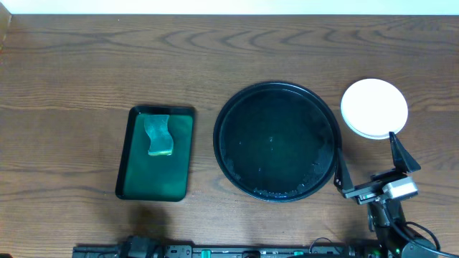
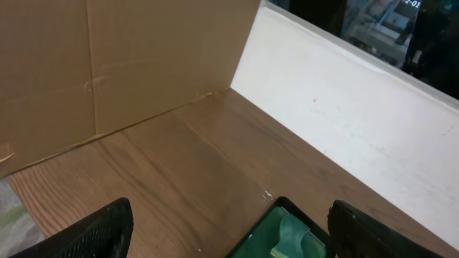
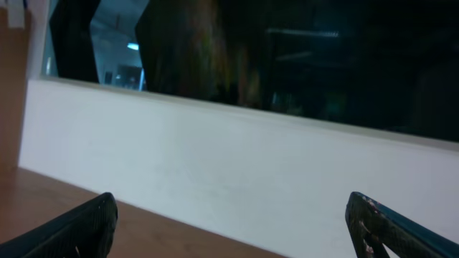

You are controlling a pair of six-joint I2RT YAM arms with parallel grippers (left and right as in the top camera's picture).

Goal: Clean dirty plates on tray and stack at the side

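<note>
Plates (image 1: 374, 107) are sitting stacked beside the black tray (image 1: 276, 136); we are seeing left and right jaws standing open, empty.

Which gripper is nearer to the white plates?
Right. The right gripper hangs open just beside the plates, on their near side; the left gripper is far across the table, by the green tray.
</note>
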